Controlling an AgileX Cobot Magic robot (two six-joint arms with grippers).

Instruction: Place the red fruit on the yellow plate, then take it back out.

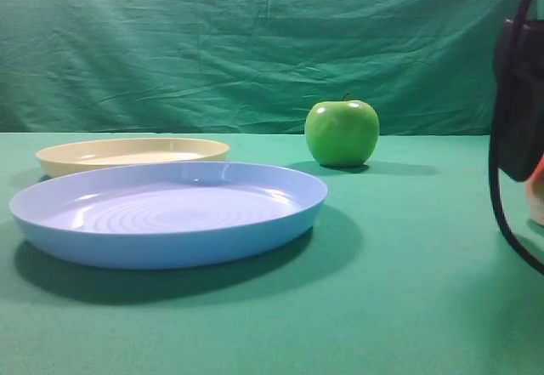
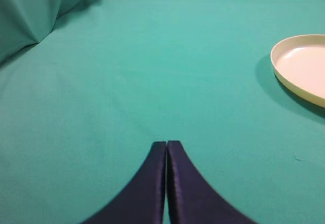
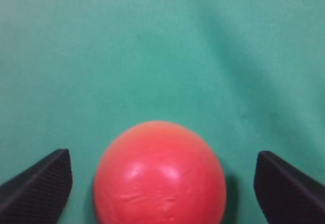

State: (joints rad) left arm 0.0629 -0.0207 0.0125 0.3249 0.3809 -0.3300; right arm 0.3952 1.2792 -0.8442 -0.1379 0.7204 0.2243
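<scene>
Right wrist view puts the round, smooth red fruit [image 3: 160, 176] squarely between the spread jaws of the right gripper [image 3: 162, 183], with green cloth showing on both sides of it, so the fingers are released and touch nothing. It sits on the green tablecloth [image 3: 152, 46], glossy, with no long axis to align to. This arm is plainly the nearer one. The left gripper [image 2: 166, 150] rests with fingers clenched together on nothing, well apart from it. The shallow pale yellow plastic plate [image 1: 132, 154] lies empty far to the left, behind a larger light blue plate [image 1: 170, 213], with a shiny green apple [image 1: 342, 133] to the right of both.
</scene>
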